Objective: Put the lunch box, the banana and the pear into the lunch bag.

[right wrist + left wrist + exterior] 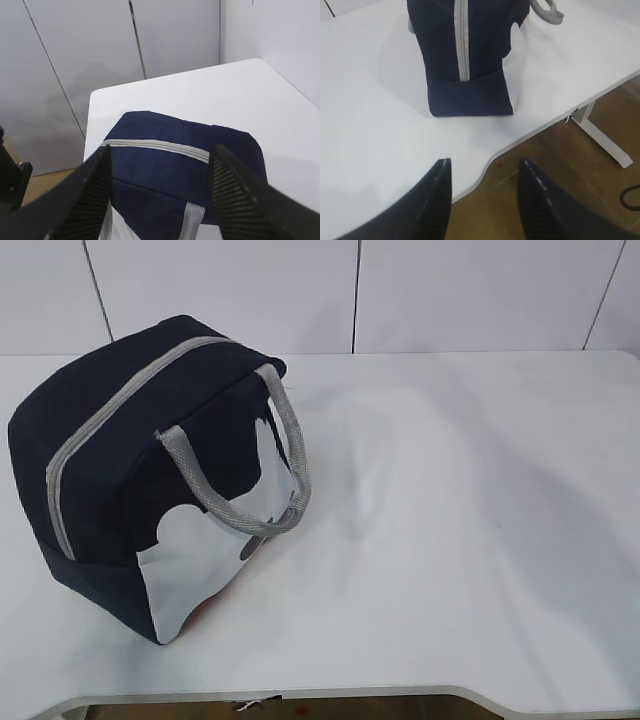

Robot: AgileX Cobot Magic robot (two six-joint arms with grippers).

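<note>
no readable text, labels or signs

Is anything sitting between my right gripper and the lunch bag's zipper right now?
Nothing visible. In the right wrist view the right gripper hangs with jaws apart and empty over the lunch bag, and the grey zipper shows unobstructed between the fingers. The zipper looks closed along the stretches in view. No lunch box, banana or pear shows in any view.

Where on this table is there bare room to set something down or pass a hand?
The table is bare everywhere right of the lunch bag, out to its right and front edges. A narrower bare strip runs between the bag and the front edge. Only the left end, where the bag stands, is crowded.
</note>
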